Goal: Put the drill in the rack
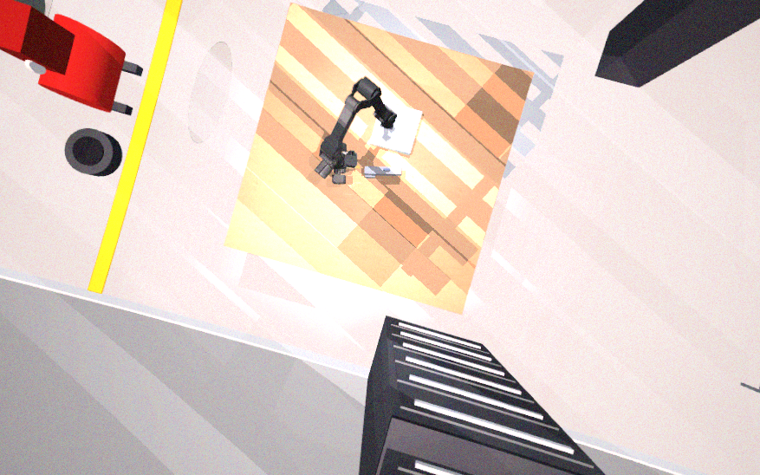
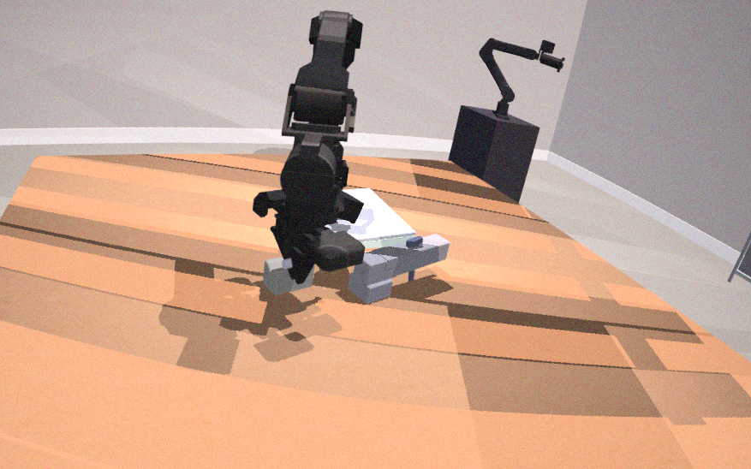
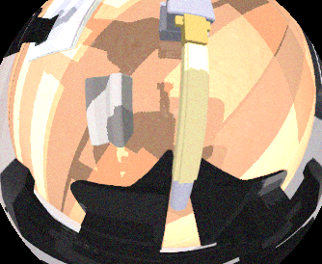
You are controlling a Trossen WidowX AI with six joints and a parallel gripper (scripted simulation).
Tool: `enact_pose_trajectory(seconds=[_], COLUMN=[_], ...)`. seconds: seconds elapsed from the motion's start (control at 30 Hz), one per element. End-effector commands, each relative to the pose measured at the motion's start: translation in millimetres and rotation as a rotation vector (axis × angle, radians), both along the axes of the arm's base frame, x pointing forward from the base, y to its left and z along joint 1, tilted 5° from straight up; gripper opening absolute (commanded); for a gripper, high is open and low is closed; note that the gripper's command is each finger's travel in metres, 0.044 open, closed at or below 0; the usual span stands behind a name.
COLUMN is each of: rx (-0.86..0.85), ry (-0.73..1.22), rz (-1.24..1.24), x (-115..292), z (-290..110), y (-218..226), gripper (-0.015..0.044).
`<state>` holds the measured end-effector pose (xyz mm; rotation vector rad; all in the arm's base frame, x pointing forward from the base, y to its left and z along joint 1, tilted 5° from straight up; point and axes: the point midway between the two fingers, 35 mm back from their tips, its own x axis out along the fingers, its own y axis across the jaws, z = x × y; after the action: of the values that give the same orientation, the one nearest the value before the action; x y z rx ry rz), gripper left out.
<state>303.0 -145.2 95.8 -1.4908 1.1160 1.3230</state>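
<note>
red cart (image 1: 78,64), black tyre (image 1: 92,152), dark drawer cabinet (image 1: 458,407).

Dark grey blocky arm (image 2: 319,116), boxy joint housings, matte black fingers, no markings visible

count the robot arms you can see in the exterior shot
2. The working arm stands mid-table, its gripper shut on the drill. A second arm sits on a dark pedestal by the back wall. Others may be out of frame.
</note>
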Motion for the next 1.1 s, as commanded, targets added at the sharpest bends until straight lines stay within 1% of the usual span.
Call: enact_pose_trajectory(seconds=[0.0,1.07], rx=[0.001,-0.003], ry=[-0.008,-0.003], rz=[-0.004,-0.004], x=[2,-55], z=[3,1], y=[0,-32], gripper=[0.0,0.0])
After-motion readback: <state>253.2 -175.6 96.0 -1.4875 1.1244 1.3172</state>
